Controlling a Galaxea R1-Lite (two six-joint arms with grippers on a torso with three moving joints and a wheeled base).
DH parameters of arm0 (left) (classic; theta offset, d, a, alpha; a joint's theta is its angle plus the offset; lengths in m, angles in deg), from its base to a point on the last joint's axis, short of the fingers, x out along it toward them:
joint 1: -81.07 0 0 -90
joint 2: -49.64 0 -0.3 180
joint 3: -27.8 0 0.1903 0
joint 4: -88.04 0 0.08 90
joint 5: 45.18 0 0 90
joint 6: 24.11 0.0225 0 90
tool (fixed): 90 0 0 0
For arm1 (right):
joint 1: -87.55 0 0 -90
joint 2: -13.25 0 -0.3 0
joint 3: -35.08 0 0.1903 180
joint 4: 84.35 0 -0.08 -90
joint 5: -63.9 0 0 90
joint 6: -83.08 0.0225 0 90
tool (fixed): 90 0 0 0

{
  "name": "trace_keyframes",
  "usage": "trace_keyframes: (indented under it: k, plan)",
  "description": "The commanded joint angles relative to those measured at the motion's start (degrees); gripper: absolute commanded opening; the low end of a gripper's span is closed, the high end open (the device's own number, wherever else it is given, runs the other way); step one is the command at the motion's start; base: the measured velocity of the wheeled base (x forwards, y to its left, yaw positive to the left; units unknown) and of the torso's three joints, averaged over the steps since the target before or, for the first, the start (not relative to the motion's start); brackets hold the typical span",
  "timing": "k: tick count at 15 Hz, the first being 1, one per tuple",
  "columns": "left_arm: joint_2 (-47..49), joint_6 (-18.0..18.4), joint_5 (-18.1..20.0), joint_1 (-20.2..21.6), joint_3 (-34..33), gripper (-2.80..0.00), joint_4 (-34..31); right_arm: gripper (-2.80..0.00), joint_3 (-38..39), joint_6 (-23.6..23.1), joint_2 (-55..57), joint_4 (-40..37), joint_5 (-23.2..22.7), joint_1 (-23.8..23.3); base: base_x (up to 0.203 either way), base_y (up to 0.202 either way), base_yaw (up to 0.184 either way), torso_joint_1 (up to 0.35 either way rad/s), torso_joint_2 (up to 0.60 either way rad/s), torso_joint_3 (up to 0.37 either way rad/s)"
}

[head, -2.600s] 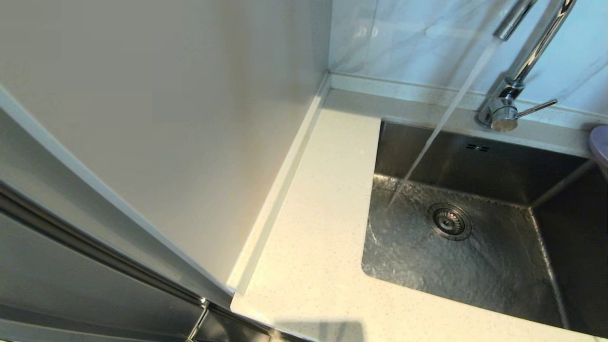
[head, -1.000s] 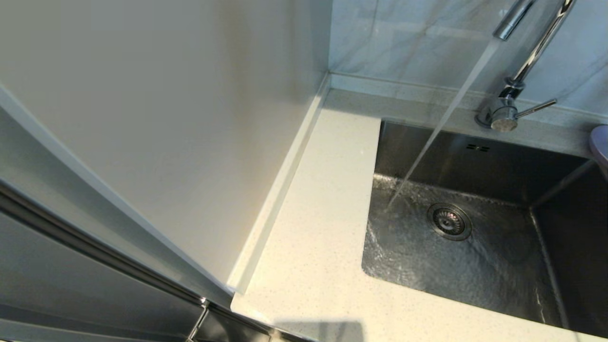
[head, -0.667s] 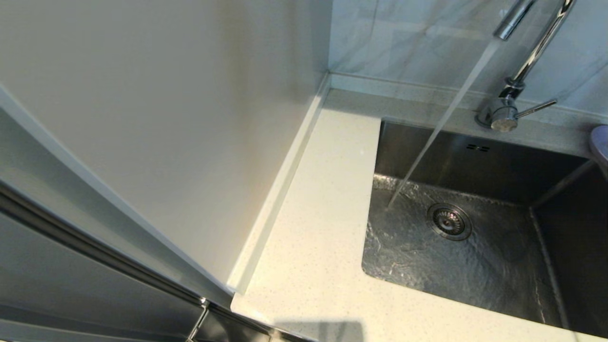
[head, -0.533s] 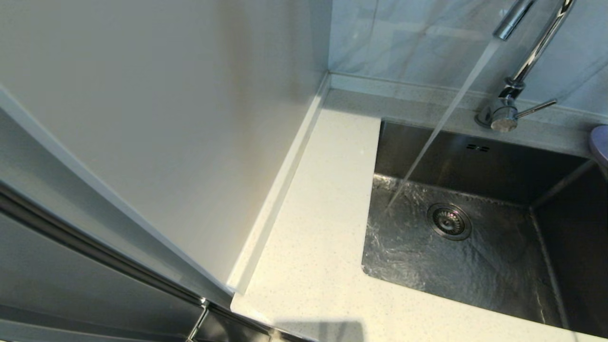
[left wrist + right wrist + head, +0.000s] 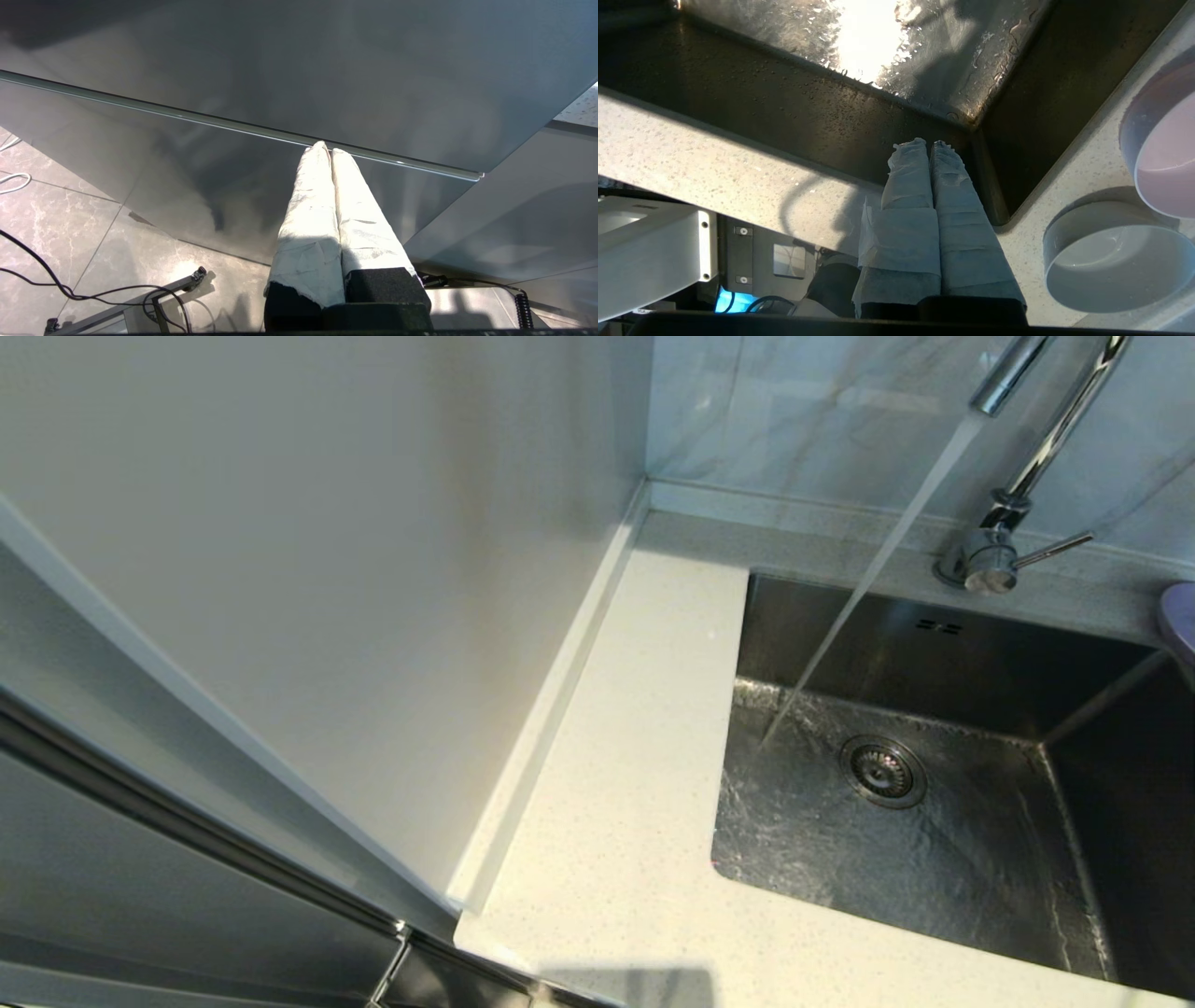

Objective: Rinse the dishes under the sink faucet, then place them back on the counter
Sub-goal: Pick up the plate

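Water runs from the chrome faucet [image 5: 990, 560] into the steel sink [image 5: 934, 859], which holds no dish. A lilac dish edge [image 5: 1178, 616] shows at the far right on the counter [image 5: 635, 784]. Neither gripper shows in the head view. In the right wrist view my right gripper [image 5: 927, 143] is shut on nothing and hangs over the sink's [image 5: 924, 60] front corner. Beside it on the counter [image 5: 1069, 186] stand a whitish bowl [image 5: 1111, 266] and a pale pink bowl [image 5: 1167, 163]. My left gripper [image 5: 327, 148] is shut and parked low, by a grey cabinet front.
A tall grey panel [image 5: 327, 569] walls off the counter's left side. The marble wall [image 5: 822, 401] rises behind the faucet. Below the left gripper, cables [image 5: 70, 289] lie on the tiled floor. A grey cabinet front [image 5: 327, 70] fills the left wrist view.
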Motion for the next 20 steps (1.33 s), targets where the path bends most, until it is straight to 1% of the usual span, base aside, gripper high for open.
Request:
trace_keyframes:
  k: [1,2,3,5,6,7,8,9,10,11,14,16,17,20]
  plan:
    - [0.0,-0.01,-0.01,0.01,0.0,-2.8,-0.01,-2.8,0.1,-0.11,-4.21,-0.7,0.77,1.62,0.0,0.0,0.0,0.0,0.0,0.0]
    - [0.0,-0.01,-0.01,0.01,0.0,-2.8,-0.01,-2.8,0.1,0.97,-4.9,-0.7,3.48,3.13,0.0,0.0,0.0,0.0,0.0,0.0]
    - [0.0,-0.07,-0.01,0.01,0.0,-2.8,-0.01,-2.8,0.06,5.84,-5.39,-0.7,4.95,5.78,0.0,0.0,0.0,0.0,0.0,0.0]
    - [0.0,-0.01,-0.01,0.01,0.0,-2.8,-0.01,-2.8,0.11,21.62,-5.73,-0.18,7.31,13.53,0.0,0.0,0.0,0.0,0.0,0.0]
    - [0.0,-0.01,-0.01,0.01,0.0,-2.8,-0.01,-2.8,0.14,25.02,-5.36,4.04,9.0,15.56,0.0,0.0,0.0,0.0,0.0,0.0]
    - [0.0,-0.06,0.06,0.01,0.0,-2.8,-0.01,-2.8,0.16,25.11,-4.63,13.14,10.43,15.97,0.0,0.0,0.0,0.0,0.0,0.0]
    - [0.0,-0.03,-0.01,0.01,0.0,-2.8,-0.01,-2.8,0.17,23.53,-3.22,22.49,11.56,16.14,0.0,0.0,0.0,0.0,0.0,0.0]
    - [0.0,-0.09,-0.01,0.01,0.0,-2.8,-0.01,-2.8,0.18,18.78,-0.91,28.86,12.35,15.93,0.0,0.0,0.0,0.0,0.0,0.0]
    - [0.0,-0.08,-0.01,0.01,0.0,-2.8,-0.01,-2.8,0.19,13.76,0.86,30.65,12.67,15.48,0.0,0.0,0.0,0.0,0.0,0.0]
    - [0.0,-0.01,-0.01,0.01,0.0,-2.8,-0.01,-2.8,0.19,10.15,2.32,30.32,12.71,15.12,0.0,0.0,0.0,0.0,0.0,0.0]
    - [0.0,-0.01,-0.01,0.01,0.0,-2.8,-0.01,-2.8,0.19,5.26,5.15,30.34,12.87,13.49,0.0,0.0,0.0,0.0,0.0,0.0]
    - [0.0,-0.01,-0.01,0.01,0.0,-2.8,-0.01,-2.8,0.19,1.35,6.82,30.84,13.12,10.52,0.0,0.0,0.0,0.0,0.0,0.0]
    - [0.0,-0.01,-0.01,0.01,0.0,-2.8,-0.01,-2.8,0.19,0.02,7.61,31.97,13.13,8.73,0.0,0.0,0.0,0.0,0.0,0.0]
    - [0.0,-0.01,-0.01,0.01,0.0,-2.8,-0.01,-2.8,0.11,-0.46,10.64,35.69,12.86,6.01,0.0,0.0,0.0,0.0,0.0,0.0]
